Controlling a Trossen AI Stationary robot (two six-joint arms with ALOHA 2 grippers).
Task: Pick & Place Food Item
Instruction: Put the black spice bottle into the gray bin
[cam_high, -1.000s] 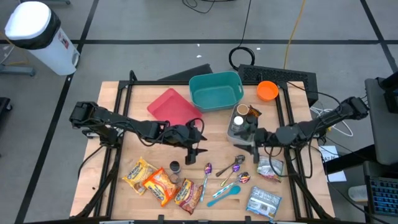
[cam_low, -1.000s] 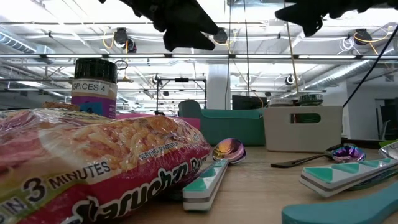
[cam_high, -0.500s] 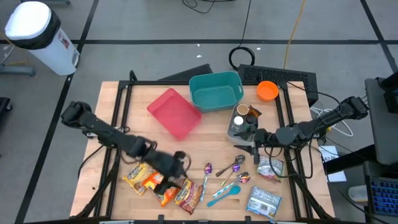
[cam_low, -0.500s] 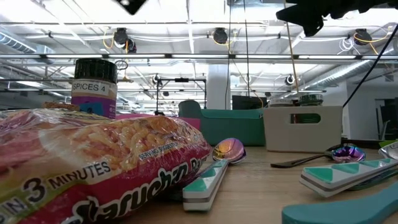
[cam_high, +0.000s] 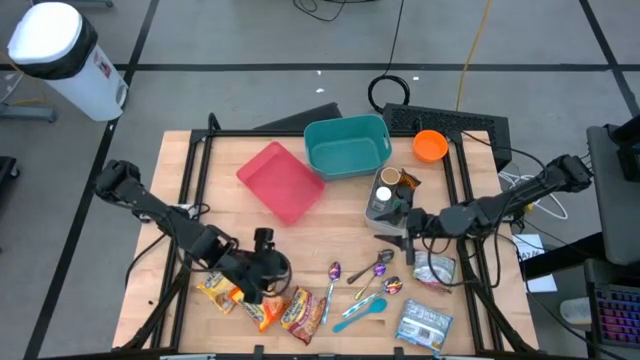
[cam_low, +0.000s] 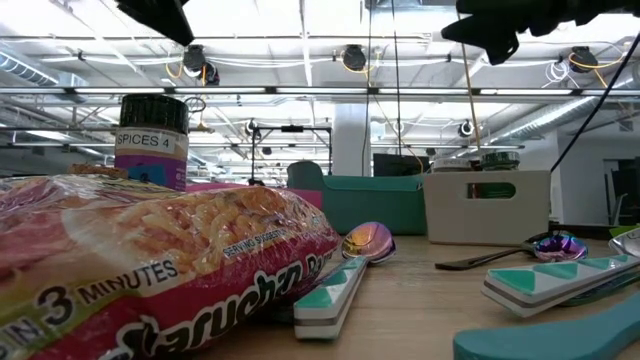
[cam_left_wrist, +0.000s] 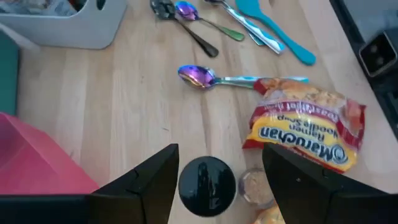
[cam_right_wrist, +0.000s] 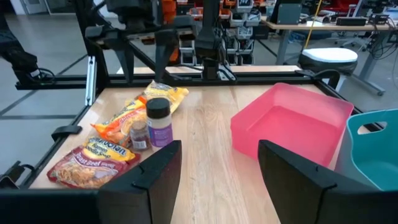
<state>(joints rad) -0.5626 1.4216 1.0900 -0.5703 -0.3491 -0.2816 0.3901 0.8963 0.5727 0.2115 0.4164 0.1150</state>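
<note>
Across the pale wooden bench (cam_high: 340, 225), two dark arms reach inward from either side. A second ago the left arm (cam_high: 165, 222) hung over the middle of the bench, beside the pink plastic tray (cam_high: 283, 180). It has since swung back toward the front left corner. Its jaws, spread wide, now hover directly above the food cluster there.

The right arm (cam_high: 500, 205) has not moved. It waits by the white plastic caddy (cam_high: 383, 208), jaws spread with nothing between them.

Behind the tray sits a teal plastic bin (cam_high: 318, 150), with nothing visible in it.

At the front lie red and yellow ramen noodle packets (cam_left_wrist: 298, 134), pressed close together. Just beside them stands a small spice jar with a black lid (cam_left_wrist: 207, 186). From the left wrist, that lid sits between the open jaws but is not gripped. Iridescent metal spoons (cam_left_wrist: 198, 76) lie nearby.

The move suggests the jar has been chosen. Lowering and closing would come next, and the neighbouring packet leaves little room.
</note>
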